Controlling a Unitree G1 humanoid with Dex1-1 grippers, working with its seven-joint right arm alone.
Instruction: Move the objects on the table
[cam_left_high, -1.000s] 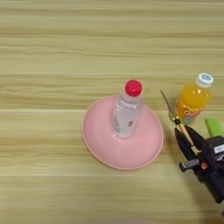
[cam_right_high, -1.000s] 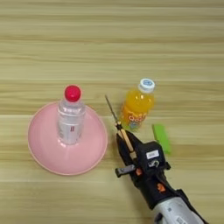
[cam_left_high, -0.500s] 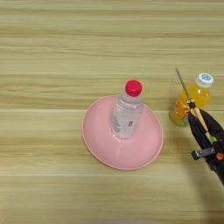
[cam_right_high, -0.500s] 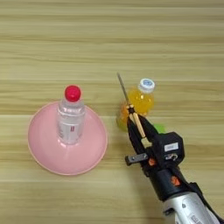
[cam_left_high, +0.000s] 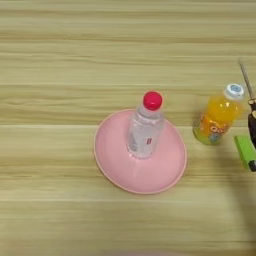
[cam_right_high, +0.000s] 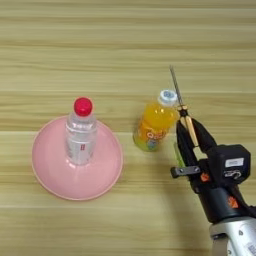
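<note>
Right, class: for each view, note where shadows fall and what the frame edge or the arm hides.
Left eye view: the juice bottle throws a faint shadow to its left on the table; the right edge cuts off the screwdriver and the green block. Right eye view: the gripper, shut on the screwdriver, hides most of the block.

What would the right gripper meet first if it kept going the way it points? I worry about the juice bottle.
Probably nothing: the right gripper points away past the orange juice bottle, over bare table; height unclear.

Water btl (cam_right_high: 80, 135) upright on pink plate (cam_right_high: 47, 175); juice btl (cam_right_high: 154, 122) nearby
</note>
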